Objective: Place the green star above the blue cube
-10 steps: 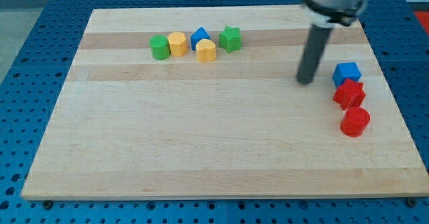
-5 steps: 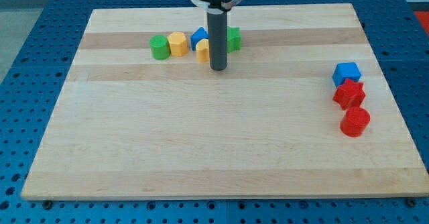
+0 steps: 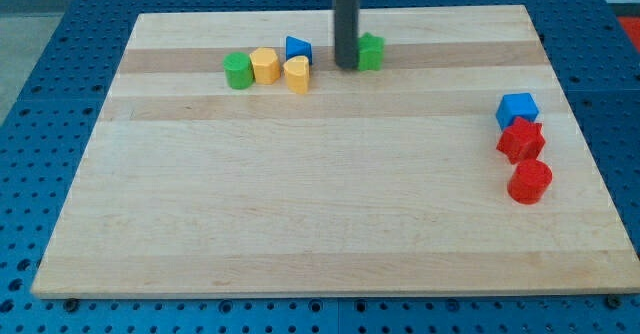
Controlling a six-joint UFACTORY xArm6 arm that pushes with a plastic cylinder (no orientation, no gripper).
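The green star (image 3: 371,51) lies near the view's top, right of centre. My tip (image 3: 346,66) stands right against the star's left side. The blue cube (image 3: 517,109) lies far off at the view's right, below the star's height, with the red blocks just below it. The rod comes down from the view's top edge.
A group lies left of the tip: a green cylinder (image 3: 238,71), a yellow block (image 3: 265,65), a blue block (image 3: 298,49) and a yellow heart-like block (image 3: 296,74). Below the blue cube lie a red star (image 3: 520,140) and a red cylinder (image 3: 529,182). The wooden board (image 3: 320,224) has edges all round.
My tip moved from beside the blue cube leftward to the group, then up and right against the green star. The star shifted right; the yellow heart block shifted slightly left.
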